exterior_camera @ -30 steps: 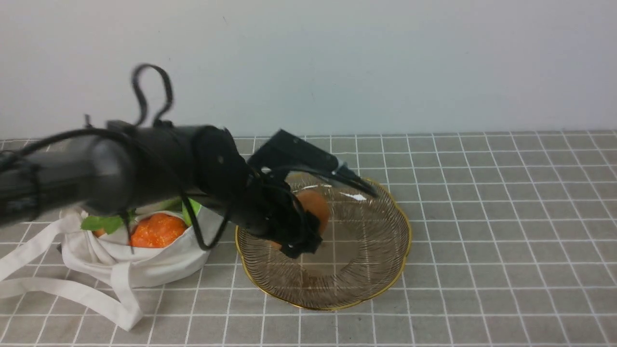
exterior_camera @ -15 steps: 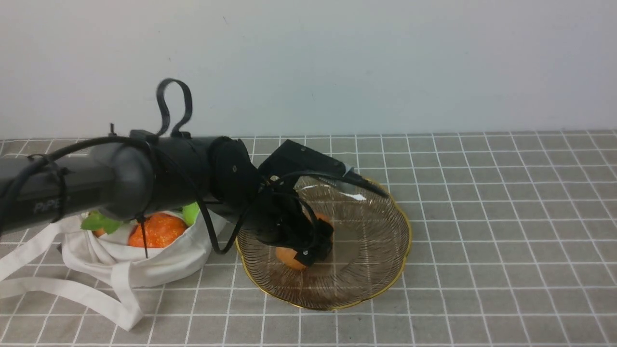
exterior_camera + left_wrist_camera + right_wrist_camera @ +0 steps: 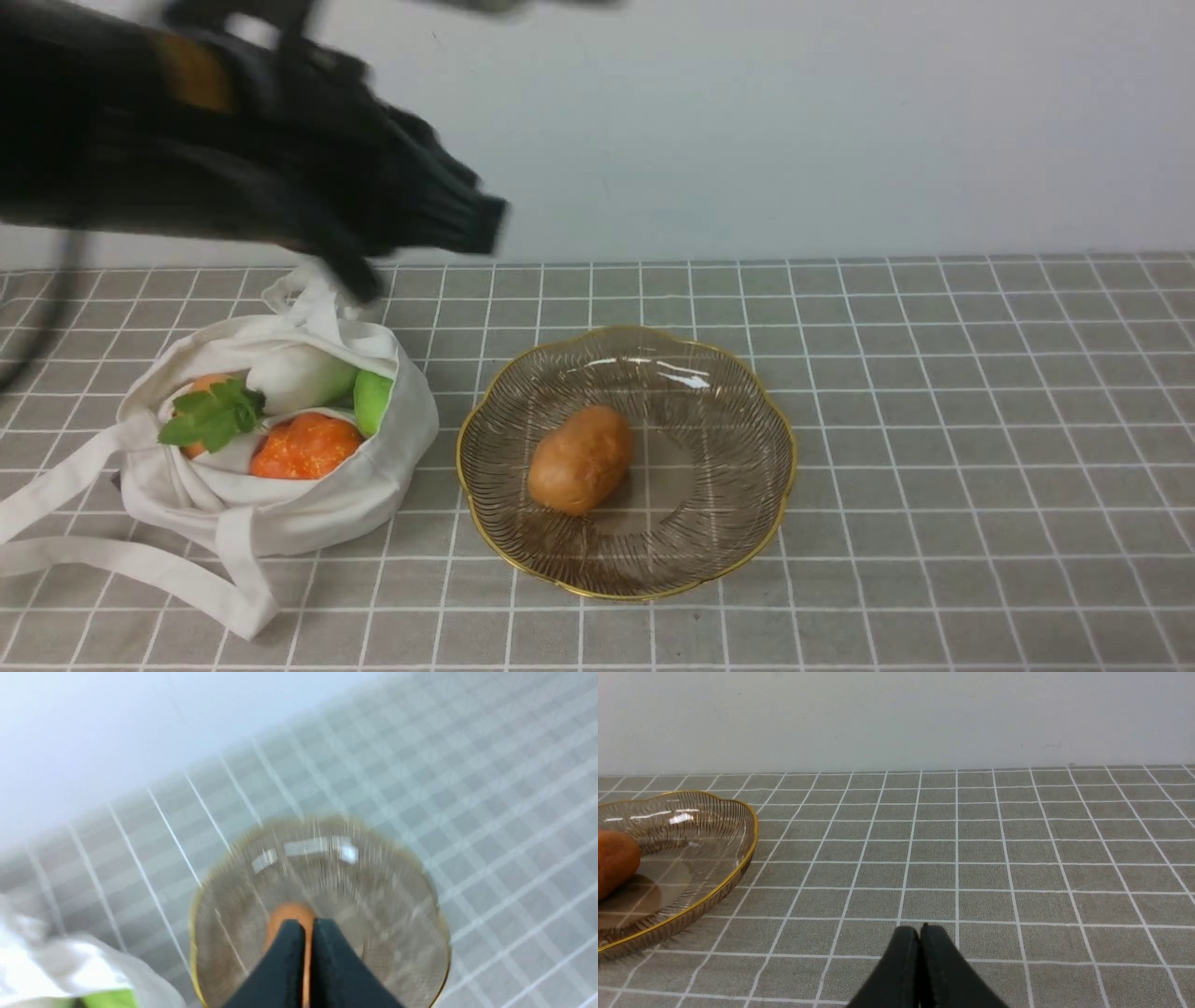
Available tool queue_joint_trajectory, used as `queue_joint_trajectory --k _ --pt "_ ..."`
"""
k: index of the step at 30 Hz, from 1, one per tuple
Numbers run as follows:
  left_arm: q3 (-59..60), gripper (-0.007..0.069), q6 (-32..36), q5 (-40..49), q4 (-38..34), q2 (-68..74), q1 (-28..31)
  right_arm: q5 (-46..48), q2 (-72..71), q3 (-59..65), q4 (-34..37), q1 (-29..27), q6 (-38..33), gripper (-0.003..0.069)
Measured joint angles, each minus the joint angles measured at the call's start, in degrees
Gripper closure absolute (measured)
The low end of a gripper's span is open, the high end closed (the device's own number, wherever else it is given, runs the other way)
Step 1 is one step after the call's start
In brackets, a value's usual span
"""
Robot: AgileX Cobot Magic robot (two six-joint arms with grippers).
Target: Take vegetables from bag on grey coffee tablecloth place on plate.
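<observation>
Two grippers, both empty: our left gripper [image 3: 306,924], blurred, hangs raised with its fingers pinched nearly together, while our right gripper [image 3: 920,928] sits low over the tablecloth [image 3: 934,420], fingers pressed closed. Below and right of the left gripper we see the potato [image 3: 581,459] lying in the plate [image 3: 738,429]. Beneath that gripper, just left of the plate, the bag [image 3: 308,509] holds an orange piece [image 3: 306,446], radish [image 3: 299,375], green piece [image 3: 373,399] and sprig [image 3: 210,417]. The plate lies left of the right gripper, apart.
</observation>
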Motion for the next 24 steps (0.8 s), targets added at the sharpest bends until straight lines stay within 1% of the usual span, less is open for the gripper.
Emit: queue_joint_trajectory --k 5,14,20,22,24 --pt "0.97 0.0629 -0.19 0.49 0.05 -10.53 0.00 0.00 0.00 0.00 0.00 0.00 0.00 0.0673" --pt "1.24 0.0629 0.35 1.41 1.12 -19.49 0.00 0.00 0.00 0.00 0.00 0.00 0.00 0.0673" --pt "2.17 0.0629 0.28 3.00 5.65 -24.27 0.00 0.00 0.00 0.00 0.00 0.00 0.00 0.0673" --pt "5.77 0.0629 -0.12 2.78 8.51 -27.33 0.00 0.00 0.00 0.00 0.00 0.00 0.00 0.0673" --pt "8.38 0.0629 -0.12 2.02 9.73 -28.60 0.00 0.00 0.00 0.00 0.00 0.00 0.00 0.0673"
